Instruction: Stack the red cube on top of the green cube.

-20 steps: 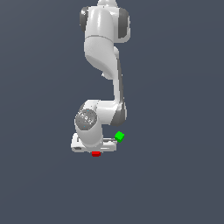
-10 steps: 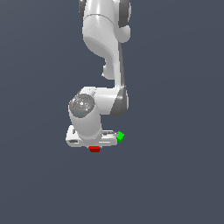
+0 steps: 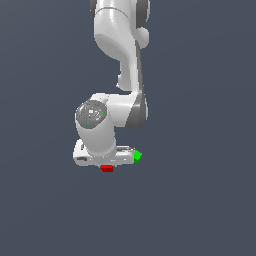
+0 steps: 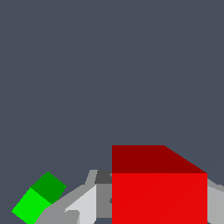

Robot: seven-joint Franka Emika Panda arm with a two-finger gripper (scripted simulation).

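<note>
Red cube (image 3: 106, 168) low in the exterior view, peeking out just beneath the white end effector (image 3: 102, 162), touching or nearly touching its underside. Green cube (image 3: 137, 156) just beside the end effector, off toward the exterior view's right, slightly higher in that picture than the red one, turned at an angle. Cubes near each other but apart, not stacked. White arm (image 3: 120, 60) reaching down from above, bent at the wrist. Plain dark grey-blue bench (image 3: 200, 200) all around.

From the wrist: red cube (image 4: 159, 188) large and close between grey fingers (image 4: 81, 203), green cube (image 4: 39, 197) off to one side, tilted. Fingers flanking the red cube; contact unclear, so cannot tell whether clamped or loose.
</note>
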